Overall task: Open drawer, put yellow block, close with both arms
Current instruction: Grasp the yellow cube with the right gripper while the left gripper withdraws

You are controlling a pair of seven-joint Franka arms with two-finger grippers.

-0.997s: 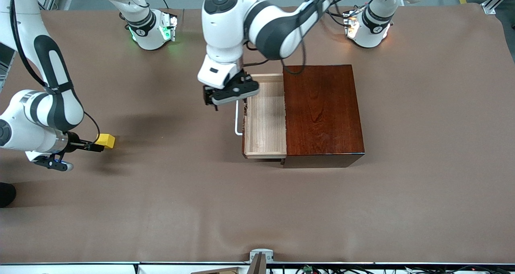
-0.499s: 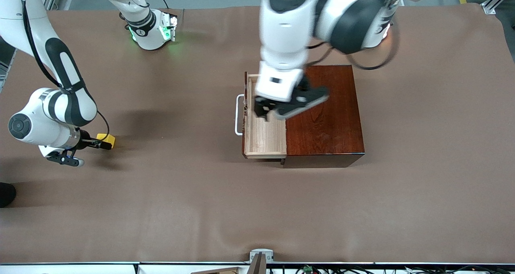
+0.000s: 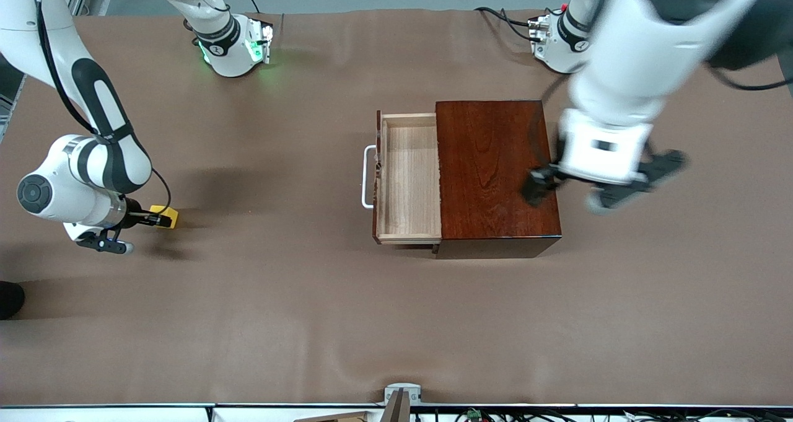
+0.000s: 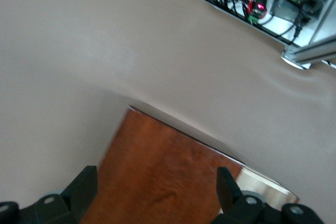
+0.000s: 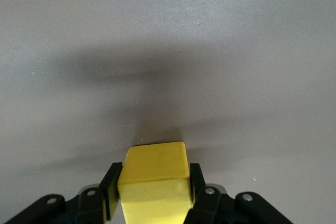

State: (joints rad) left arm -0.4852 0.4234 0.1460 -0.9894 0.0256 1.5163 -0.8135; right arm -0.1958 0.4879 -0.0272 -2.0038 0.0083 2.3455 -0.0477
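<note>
From the front view, the drawer (image 3: 409, 177) is pulled out of the dark wooden box (image 3: 495, 171), white handle (image 3: 368, 177) facing the right arm's end of the table, tray bare. The right gripper (image 3: 162, 220) is down low at that end, well apart from the box, fingers closed on the yellow block (image 3: 167, 215). The left gripper (image 3: 595, 183) is up over the box's edge at the left arm's end, all blurry.

Left wrist view: left gripper (image 4: 157, 187) has its two fingers (image 4: 84, 187) spread wide, nothing between them, box top (image 4: 163, 182) right underneath.

Right wrist view: the block (image 5: 155, 179) sits squeezed between both black fingers (image 5: 111, 188) of the right gripper (image 5: 153, 190), brown table (image 5: 168, 51) around it.
</note>
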